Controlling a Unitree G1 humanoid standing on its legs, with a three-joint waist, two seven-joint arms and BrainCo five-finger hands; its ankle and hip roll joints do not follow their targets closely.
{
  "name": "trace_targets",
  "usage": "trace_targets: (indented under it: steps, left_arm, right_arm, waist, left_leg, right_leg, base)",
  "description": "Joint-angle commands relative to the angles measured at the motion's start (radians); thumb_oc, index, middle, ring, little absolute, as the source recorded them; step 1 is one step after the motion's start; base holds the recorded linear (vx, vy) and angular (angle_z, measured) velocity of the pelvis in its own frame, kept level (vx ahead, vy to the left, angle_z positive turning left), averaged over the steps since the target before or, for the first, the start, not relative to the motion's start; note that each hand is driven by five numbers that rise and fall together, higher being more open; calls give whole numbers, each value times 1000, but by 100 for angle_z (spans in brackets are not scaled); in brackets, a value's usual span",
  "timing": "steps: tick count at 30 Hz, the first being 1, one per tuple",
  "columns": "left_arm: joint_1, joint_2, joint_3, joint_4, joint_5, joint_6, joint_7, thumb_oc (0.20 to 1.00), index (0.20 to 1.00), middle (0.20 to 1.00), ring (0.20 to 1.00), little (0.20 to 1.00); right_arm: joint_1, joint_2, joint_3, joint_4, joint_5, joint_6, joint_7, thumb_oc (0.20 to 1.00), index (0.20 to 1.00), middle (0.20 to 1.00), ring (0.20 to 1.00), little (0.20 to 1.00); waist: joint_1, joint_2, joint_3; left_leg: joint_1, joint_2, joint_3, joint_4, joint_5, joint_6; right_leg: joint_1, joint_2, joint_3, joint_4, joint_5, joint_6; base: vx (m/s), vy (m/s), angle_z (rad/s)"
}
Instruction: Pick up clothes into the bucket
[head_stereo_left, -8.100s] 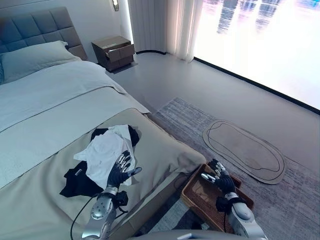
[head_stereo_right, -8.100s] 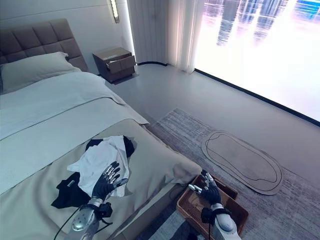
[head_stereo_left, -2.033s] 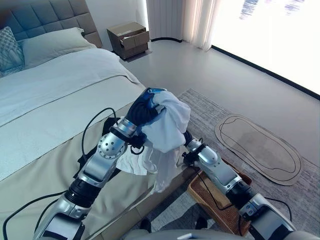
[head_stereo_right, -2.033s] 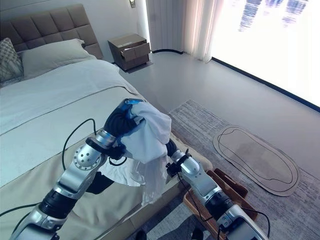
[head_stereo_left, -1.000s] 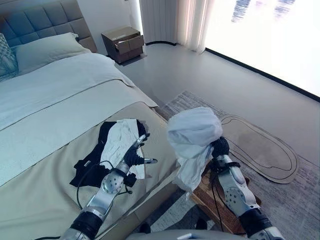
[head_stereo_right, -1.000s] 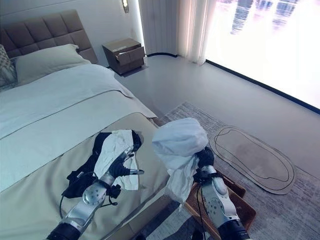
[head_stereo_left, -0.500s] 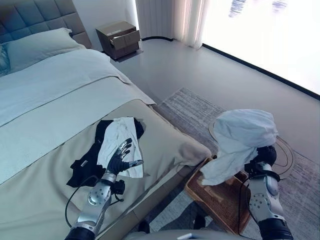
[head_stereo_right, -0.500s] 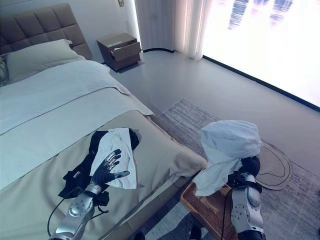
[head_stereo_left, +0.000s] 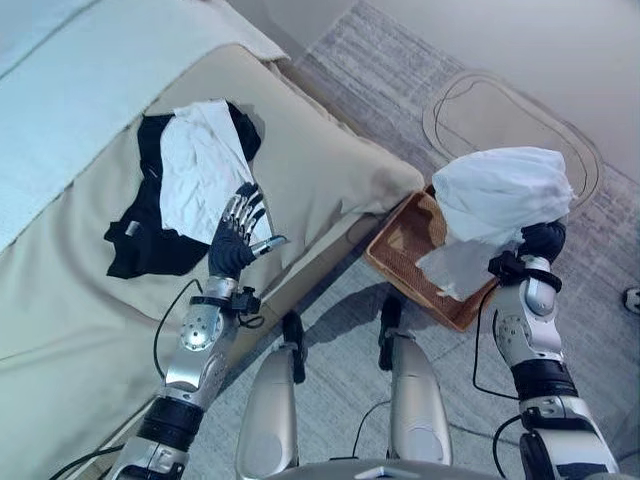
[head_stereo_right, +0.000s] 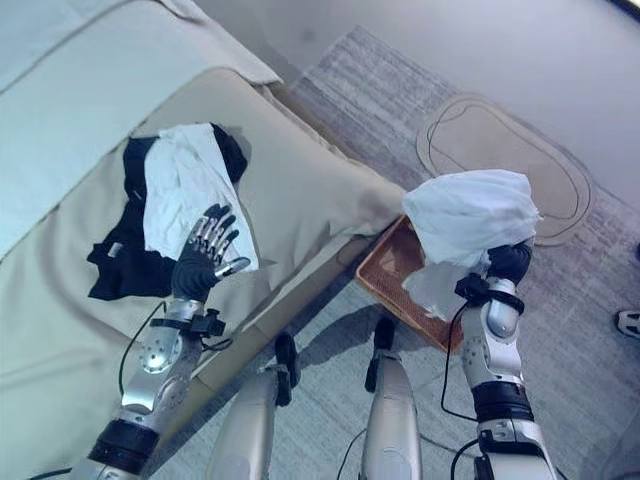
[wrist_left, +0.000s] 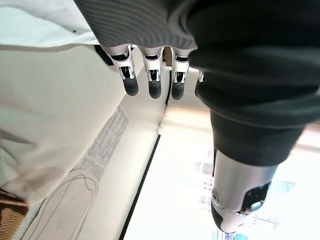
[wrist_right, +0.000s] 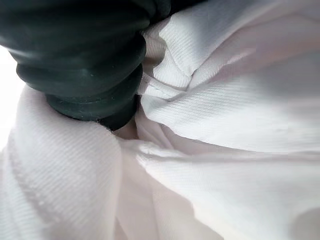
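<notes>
White garment bunched over the right hand, above the woven basket.

The right hand (head_stereo_left: 543, 242) is buried in the soft, crumpled white garment (head_stereo_left: 500, 200); its fingers are closed on the cloth. The cloth hangs over the brown wicker basket (head_stereo_left: 400, 245) at 3 o'clock. The left hand (head_stereo_left: 235, 240), fingers straight and spread, hovers at 9 o'clock over the beige bed (head_stereo_left: 330, 170), beside a white cloth (head_stereo_left: 200, 170) on a black garment (head_stereo_left: 140, 240).

I see the bed (head_stereo_left: 90, 330) filling the view from 7 to 11 o'clock, its beige cover (head_stereo_left: 330, 170) draped over the corner; a grey striped rug (head_stereo_left: 390, 70) lies at 1 o'clock, an oval mat (head_stereo_left: 500, 110) resting on it
</notes>
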Motion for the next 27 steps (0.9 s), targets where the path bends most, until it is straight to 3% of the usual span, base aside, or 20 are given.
trace_targets:
  steps: [1, 6, 7, 8, 9, 11, 15, 27]
  left_arm:
    - [15, -4, 48, -91, 15, -87, 36, 1000, 1000, 1000, 1000, 1000]
    - [-7, 6, 56, -124, 20, -102, 82, 1000, 1000, 1000, 1000, 1000]
    - [-11, 14, 56, -137, 22, -109, 91, 1000, 1000, 1000, 1000, 1000]
    - [-13, 14, 56, -138, 22, -109, 92, 1000, 1000, 1000, 1000, 1000]
    - [-13, 18, 52, -158, 9, -116, 101, 1000, 1000, 1000, 1000, 1000]
    - [-12, 20, 51, -181, 7, -120, 114, 1000, 1000, 1000, 1000, 1000]
    - [-13, 30, 54, -215, -4, -130, 122, 1000, 1000, 1000, 1000, 1000]
    - [-16, 64, 51, -313, -30, -166, 172, 1000, 1000, 1000, 1000, 1000]
  right_arm:
    - [-50, -76, 7, -34, -53, -102, -41, 200, 200, 200, 200, 200]
    - [-109, -121, 11, 16, -61, -108, -79, 200, 200, 200, 200, 200]
    - [-132, -142, 18, 45, -56, -109, -87, 200, 200, 200, 200, 200]
    - [-136, -143, 18, 48, -54, -111, -86, 200, 200, 200, 200, 200]
    - [-158, -164, 24, 84, -48, -111, -99, 200, 200, 200, 200, 200]
    - [-183, -182, 34, 124, -50, -105, -115, 200, 200, 200, 200, 200]
    - [-228, -209, 54, 211, -54, -96, -132, 200, 200, 200, 200, 200]
    - [-394, -288, 253, 547, -205, 20, -135, 200, 200, 200, 200, 200]
  waist:
    - [-13, 10, -78]
    - [-11, 22, -61]
    - [-7, 28, -57]
    - [-9, 27, -54]
    - [-2, 36, -47]
    - [0, 44, -39]
    - [7, 57, -36]
    - [38, 91, -13]
  left_leg:
    - [-85, 11, -25, 125, -51, 5]
    - [-220, 14, -35, 271, -105, 13]
    - [-255, 11, -45, 329, -152, 9]
    - [-272, 9, -40, 329, -125, 15]
    - [-308, 8, -50, 382, -170, 13]
    - [-358, 6, -56, 424, -187, 15]
    - [-427, 1, -66, 469, -197, 20]
    - [-652, -24, -63, 648, -231, 35]
  right_leg:
    - [-25, -30, 11, 121, -44, 28]
    - [-171, -16, 49, 267, -98, 9]
    - [-211, -11, 65, 331, -146, 12]
    - [-225, -14, 63, 324, -120, 4]
    - [-265, -16, 75, 385, -166, 5]
    - [-309, -16, 89, 425, -184, -2]
    - [-385, -19, 106, 479, -198, -9]
    - [-626, -10, 165, 664, -229, -19]
  base:
    - [-67, -26, -12]
    - [-22, -21, -7]
    - [-24, -22, -10]
    - [59, -31, -3]
    - [-7, -9, 4]
    - [25, -15, 3]
    - [-14, 0, 7]
    - [9, 11, 2]
